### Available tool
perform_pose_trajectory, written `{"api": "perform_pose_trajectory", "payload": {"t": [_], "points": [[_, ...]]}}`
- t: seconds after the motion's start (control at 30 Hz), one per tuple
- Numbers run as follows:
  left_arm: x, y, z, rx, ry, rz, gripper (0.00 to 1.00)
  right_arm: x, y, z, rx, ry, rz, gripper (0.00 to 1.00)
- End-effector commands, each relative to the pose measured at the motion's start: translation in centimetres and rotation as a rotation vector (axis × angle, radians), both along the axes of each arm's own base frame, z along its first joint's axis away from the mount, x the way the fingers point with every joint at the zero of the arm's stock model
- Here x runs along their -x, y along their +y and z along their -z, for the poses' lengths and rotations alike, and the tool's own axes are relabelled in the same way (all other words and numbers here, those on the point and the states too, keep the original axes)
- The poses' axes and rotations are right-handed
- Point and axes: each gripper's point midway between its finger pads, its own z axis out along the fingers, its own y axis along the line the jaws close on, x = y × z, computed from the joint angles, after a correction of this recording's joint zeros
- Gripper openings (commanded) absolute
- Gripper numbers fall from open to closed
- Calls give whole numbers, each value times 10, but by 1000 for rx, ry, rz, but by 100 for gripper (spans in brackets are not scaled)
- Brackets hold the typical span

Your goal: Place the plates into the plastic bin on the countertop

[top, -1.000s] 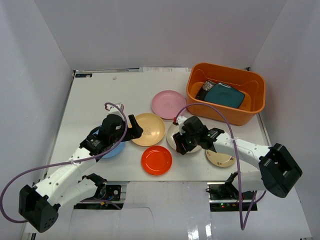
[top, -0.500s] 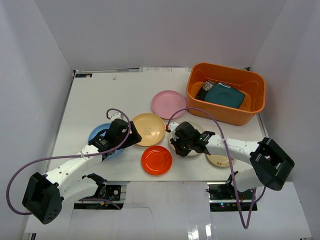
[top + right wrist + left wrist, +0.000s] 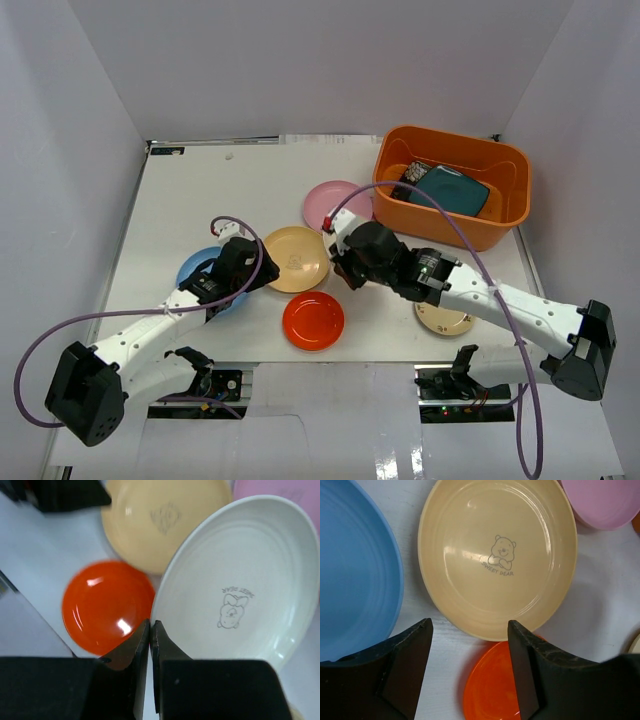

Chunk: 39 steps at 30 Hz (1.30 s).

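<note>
Right gripper (image 3: 150, 626) has its two fingers pressed almost together on the near rim of the cream plate (image 3: 240, 580), pinching it. Its wrist camera shows the bear print (image 3: 231, 611) and the whole dish stretching ahead and to the right of the fingers. The dish's far edge overlaps the yellow plate (image 3: 165, 520) and the pink plate (image 3: 280, 487). From overhead this dish is hidden under the right arm (image 3: 480, 295), so I cannot tell whether it is clear of the countertop (image 3: 200, 190). Left of these fingers lies the red-orange plate (image 3: 107, 605), apart from the cream rim.

On the other side the left gripper (image 3: 470, 625) is spread wide and holds nothing. The yellow plate's near rim sits just ahead of the gap between its fingers. The light blue plate (image 3: 355, 570) lies off its left finger, and the red-orange one shows between the fingers, nearer the right one.

The overhead camera shows the plastic bin (image 3: 440, 228), well ahead and to the right of the pinching fingers, with the pink plate lying between, near the bin's left wall. Inside it the dark teal plate (image 3: 450, 190) rests with the black patterned plate (image 3: 410, 180) against its left edge, and orange floor shows around them. The small beige plate (image 3: 440, 318) lies behind that gripper, beside the forearm. Bare white top opens ahead and left of the spread fingers, up to the side wall (image 3: 70, 150).
</note>
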Motion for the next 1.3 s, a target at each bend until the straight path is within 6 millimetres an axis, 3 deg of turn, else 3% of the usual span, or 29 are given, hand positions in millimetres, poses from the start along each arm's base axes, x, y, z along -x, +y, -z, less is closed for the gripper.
{"api": "perform_pose_trajectory", "payload": {"t": [0.0, 0.03, 0.1, 0.13, 0.23, 0.27, 0.37, 0.47, 0.53, 0.63, 0.73, 0.87, 1.07, 1.1, 1.2, 1.27], "points": [[-13, 0, -7, 19, -79, -39, 71, -33, 16, -90, -141, -191, 72, 8], [-13, -1, -3, 14, -64, -41, 71, -48, 17, -115, -140, -271, 99, 8], [-14, 0, 1, 9, -58, -55, 70, -67, 12, -138, -117, -354, 171, 8], [-15, 1, 5, -4, -49, -59, 70, -81, 2, -161, -79, -443, 205, 8], [-16, 8, 9, -28, -57, -91, 70, -123, -26, -176, -18, -504, 333, 8], [-16, 10, 12, -35, -57, -98, 70, -148, -50, -181, 11, -520, 404, 8], [-18, 9, 16, -34, -57, -100, 72, -191, -98, -176, 69, -510, 522, 8], [-21, 7, 24, -45, -43, -98, 72, -226, -131, -154, 134, -470, 588, 8], [-24, 5, 28, -50, -38, -97, 72, -242, -137, -142, 111, -431, 574, 8], [-28, 0, 36, -59, -24, -93, 72, -280, -167, -113, 134, -372, 645, 8], [-32, -1, 43, -76, -12, -99, 70, -297, -188, -96, 148, -337, 700, 8], [-35, -1, 50, -89, -4, -104, 67, -308, -197, -73, 95, -276, 728, 8], [-39, -6, 53, -88, -1, -95, 46, -311, -207, -24, 139, -179, 774, 13], [-39, -6, 53, -86, -1, -94, 42, -311, -209, -21, 138, -170, 777, 15], [-40, -5, 50, -86, -9, -102, 26, -310, -208, -15, 115, -149, 792, 38], [-42, -5, 46, -84, -17, -107, 12, -309, -204, -19, 83, -146, 789, 47]]}}
